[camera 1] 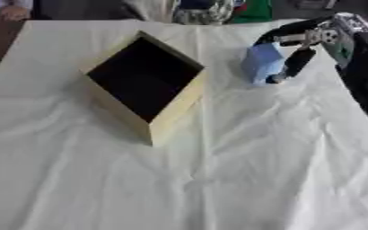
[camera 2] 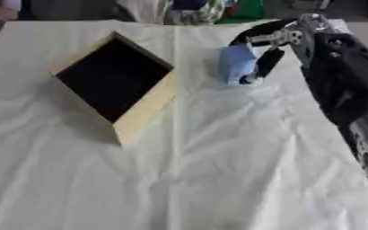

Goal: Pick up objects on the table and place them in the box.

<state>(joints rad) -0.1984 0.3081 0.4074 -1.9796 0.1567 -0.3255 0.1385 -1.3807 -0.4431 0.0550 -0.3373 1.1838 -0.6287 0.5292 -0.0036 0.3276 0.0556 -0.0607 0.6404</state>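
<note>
Basically, status: pale blue soft block [camera 1: 259,64] is between open right hand [camera 2: 275,45] fingers [camera 1: 299,62]
risk: could be dropped short of tan cardboard box [camera 1: 175,110] if released early

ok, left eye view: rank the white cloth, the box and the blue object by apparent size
1. white cloth, it covers most of the view.
2. box, open with a dark inside.
3. blue object, smallest, between the open fingers of the right robot hand, which hides part of it. It also sits farther from the camera, so its true size is unsure.
</note>
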